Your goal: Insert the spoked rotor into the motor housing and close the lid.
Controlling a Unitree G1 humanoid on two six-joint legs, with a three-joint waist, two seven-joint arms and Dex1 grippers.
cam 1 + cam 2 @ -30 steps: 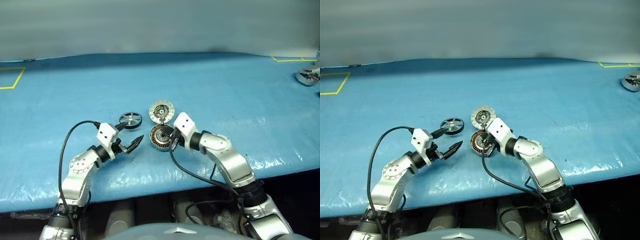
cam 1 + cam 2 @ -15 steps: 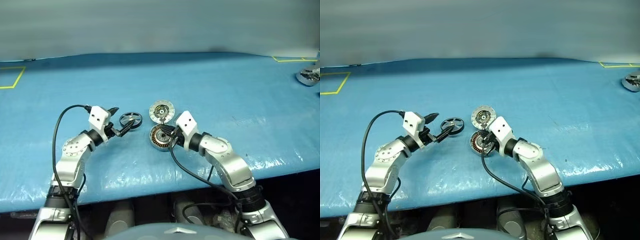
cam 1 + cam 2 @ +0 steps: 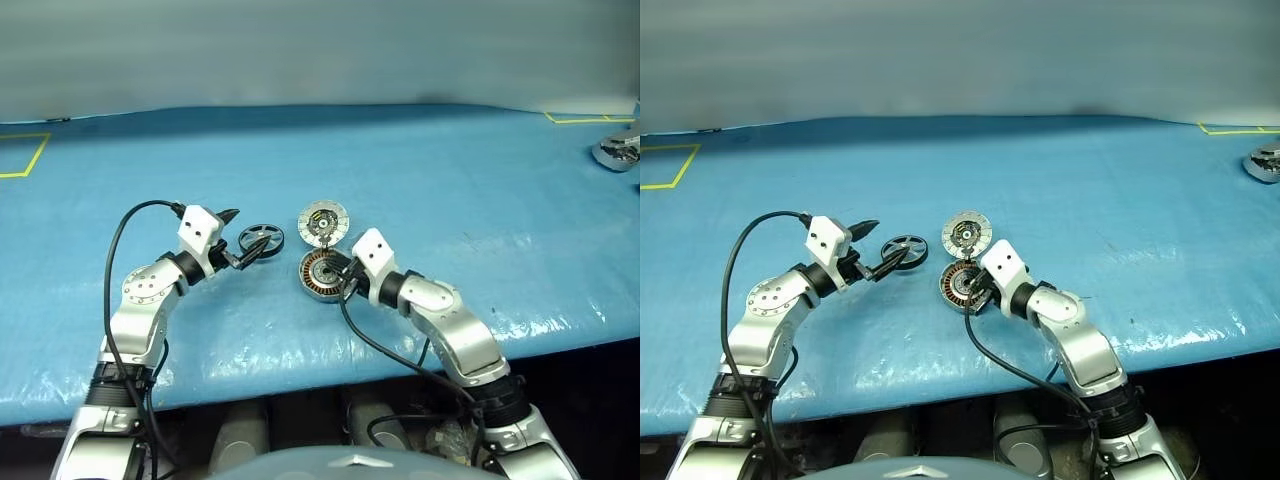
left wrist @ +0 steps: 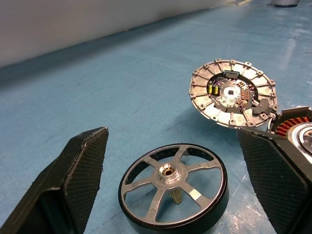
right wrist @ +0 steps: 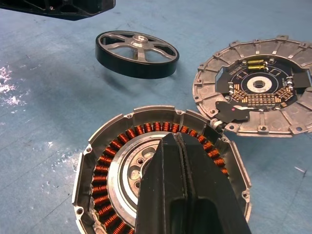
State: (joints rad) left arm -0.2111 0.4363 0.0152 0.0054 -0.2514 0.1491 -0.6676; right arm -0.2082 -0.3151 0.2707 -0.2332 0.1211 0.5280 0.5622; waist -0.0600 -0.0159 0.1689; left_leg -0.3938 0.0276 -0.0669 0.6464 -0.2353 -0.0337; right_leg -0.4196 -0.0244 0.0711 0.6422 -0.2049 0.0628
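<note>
Left wrist view — left gripper [image 4: 170, 195], swung up beside the rotor [image 4: 173, 186], straddles it wide open; right gripper [image 5: 181, 161] clenched over housing [image 5: 161, 175] — pickup next.

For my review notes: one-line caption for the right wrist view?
Shut right gripper over the open motor housing; spoked rotor and lid lie beyond.

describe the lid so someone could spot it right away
On the blue table, three round parts sit near the middle between the two grippers. The lid is the farthest one, a flat silver disc with a dark circuit centre, hinged to the copper-wound motor housing.
</note>
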